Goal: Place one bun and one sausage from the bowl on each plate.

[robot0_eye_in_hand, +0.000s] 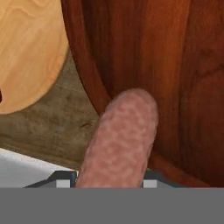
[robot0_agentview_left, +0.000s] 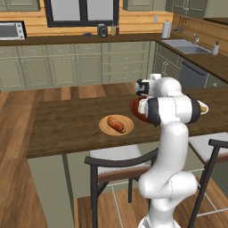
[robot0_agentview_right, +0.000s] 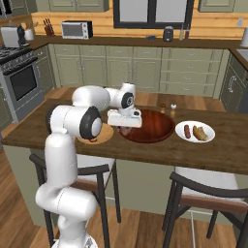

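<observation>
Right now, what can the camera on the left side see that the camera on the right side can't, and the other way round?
Left base view: the tan plate lies in full sight, with one bun on it.

Right base view: the white plate shows plainly with a sausage and a bun, and the gripper hangs low at the near rim of the bowl, a sausage between its fingers.

Both: the wooden counter, the robot's white arm, and at least part of the red-brown bowl and each plate.
</observation>
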